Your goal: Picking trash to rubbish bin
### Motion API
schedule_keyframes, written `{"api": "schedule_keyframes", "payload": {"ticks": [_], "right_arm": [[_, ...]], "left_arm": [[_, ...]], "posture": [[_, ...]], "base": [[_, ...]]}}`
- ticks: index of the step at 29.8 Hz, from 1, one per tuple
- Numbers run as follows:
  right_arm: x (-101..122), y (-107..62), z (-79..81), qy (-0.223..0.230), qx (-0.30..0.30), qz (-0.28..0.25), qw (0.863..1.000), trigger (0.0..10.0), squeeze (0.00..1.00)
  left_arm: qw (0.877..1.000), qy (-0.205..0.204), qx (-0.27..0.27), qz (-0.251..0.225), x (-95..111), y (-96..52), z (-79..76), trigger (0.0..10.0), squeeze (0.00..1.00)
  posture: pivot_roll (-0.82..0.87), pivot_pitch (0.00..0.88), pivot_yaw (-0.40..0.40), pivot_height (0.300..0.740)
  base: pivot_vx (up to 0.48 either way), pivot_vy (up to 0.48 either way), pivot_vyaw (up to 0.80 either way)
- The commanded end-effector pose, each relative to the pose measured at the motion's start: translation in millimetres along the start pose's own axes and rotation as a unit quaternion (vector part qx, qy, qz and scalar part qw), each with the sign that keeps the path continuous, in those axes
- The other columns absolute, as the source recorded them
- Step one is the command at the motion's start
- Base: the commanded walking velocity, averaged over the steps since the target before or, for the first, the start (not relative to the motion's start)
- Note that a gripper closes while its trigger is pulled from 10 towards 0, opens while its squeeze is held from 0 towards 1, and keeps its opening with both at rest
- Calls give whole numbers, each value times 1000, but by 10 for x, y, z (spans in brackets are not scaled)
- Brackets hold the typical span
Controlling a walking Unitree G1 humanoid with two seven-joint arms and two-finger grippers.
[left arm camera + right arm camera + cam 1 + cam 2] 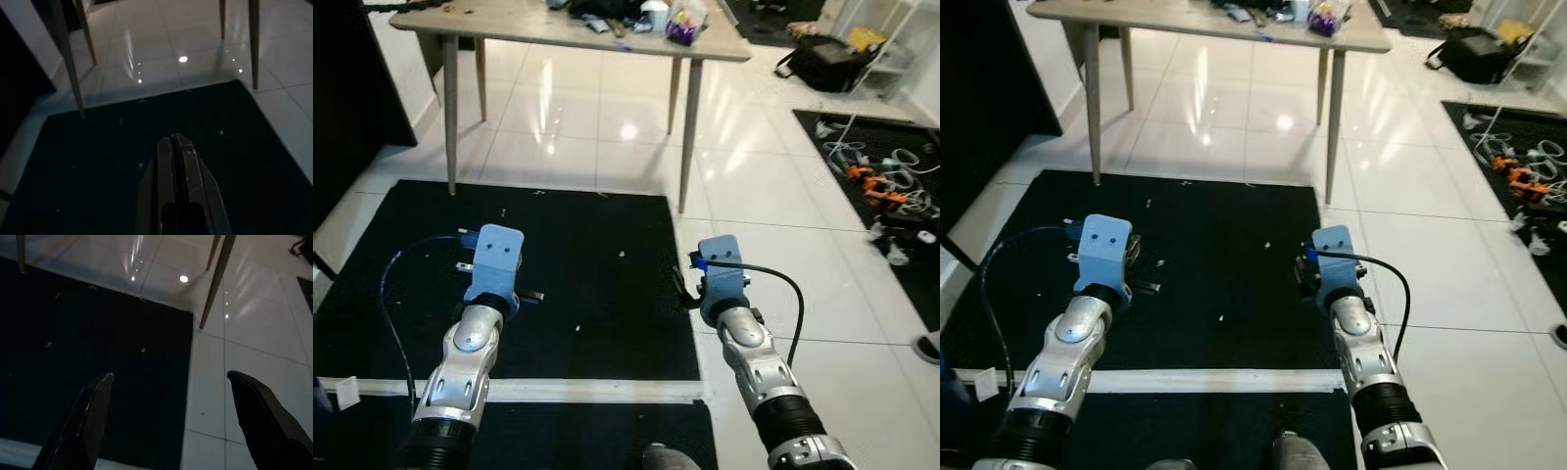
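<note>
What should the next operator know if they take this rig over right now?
Left gripper: shut, empty, held over the black mat.
Right gripper: open, empty, over the mat's right edge where it meets the white tiles.
Trash: small white scraps lie scattered on the mat; more clutter sits on the wooden table ahead.
Done: nothing is picked up yet.
Left: find the rubbish bin, then pick the scraps off the mat one at a time and carry them to it.
</note>
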State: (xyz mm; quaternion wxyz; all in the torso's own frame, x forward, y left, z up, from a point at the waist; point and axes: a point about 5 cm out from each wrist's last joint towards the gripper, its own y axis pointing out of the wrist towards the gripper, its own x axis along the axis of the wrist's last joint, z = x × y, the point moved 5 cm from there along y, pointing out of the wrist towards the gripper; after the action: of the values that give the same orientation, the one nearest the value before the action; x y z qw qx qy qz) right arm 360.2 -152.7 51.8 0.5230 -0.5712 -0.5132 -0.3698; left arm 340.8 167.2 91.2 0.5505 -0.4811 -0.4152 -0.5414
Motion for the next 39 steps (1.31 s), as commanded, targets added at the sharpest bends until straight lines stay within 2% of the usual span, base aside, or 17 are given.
{"api": "schedule_keyframes", "payload": {"ticks": [1,39], "right_arm": [[-15,-10,-64,0,-9,2,1000,10000,0],[-16,-11,-65,2,-13,2,1000,10000,0]], "left_arm": [[1000,3,-8,-4,19,-2,-39,10000,0],[1000,5,-13,-5,26,0,-35,10000,0]], "posture": [[46,31,-38,740],[49,30,-32,740]], "base": [[285,0,0],[283,0,0]]}}
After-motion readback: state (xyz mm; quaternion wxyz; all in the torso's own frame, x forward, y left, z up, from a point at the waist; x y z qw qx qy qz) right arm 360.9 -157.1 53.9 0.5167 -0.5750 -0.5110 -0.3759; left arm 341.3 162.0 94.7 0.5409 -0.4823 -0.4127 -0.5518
